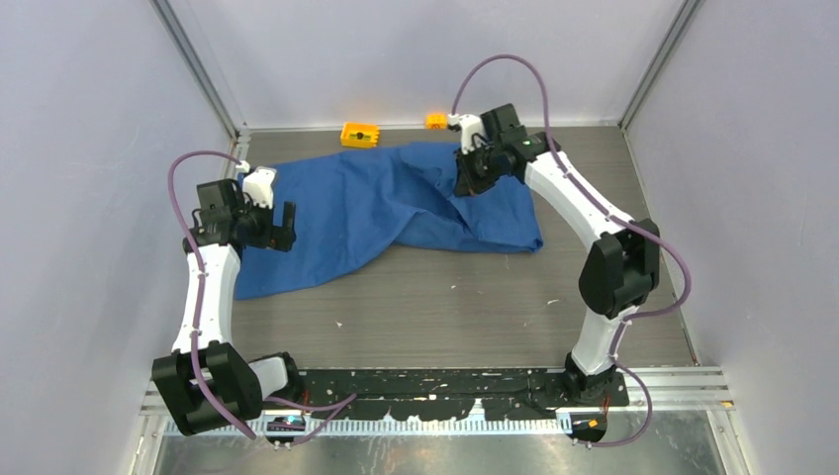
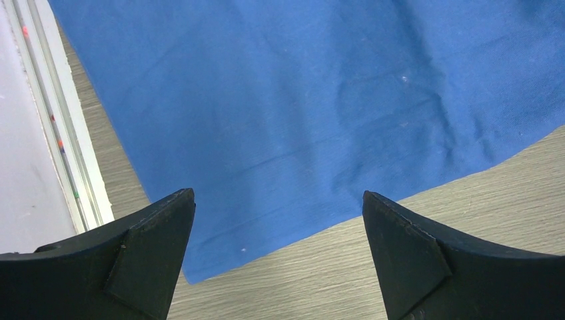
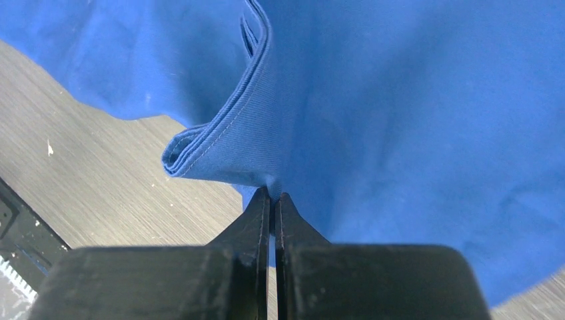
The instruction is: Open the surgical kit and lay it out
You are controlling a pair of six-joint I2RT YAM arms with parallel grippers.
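The surgical kit shows only as its blue cloth wrap [image 1: 396, 203], lying rumpled across the back half of the table; whatever is inside is hidden. My right gripper [image 1: 465, 183] is shut on a folded hem of the cloth [image 3: 220, 143] at its back right, the fold rising from the pinched fingertips [image 3: 263, 200]. My left gripper [image 1: 282, 223] hovers open over the wrap's left corner [image 2: 200, 260], its fingers [image 2: 160, 227] wide apart with nothing between them.
Two small orange blocks [image 1: 360, 134] [image 1: 436, 121] sit against the back wall behind the cloth. Enclosure walls stand close on the left, right and back. A metal rail [image 2: 60, 147] runs along the left edge beside the cloth. Bare wood-grain table [image 1: 445, 307] lies in front.
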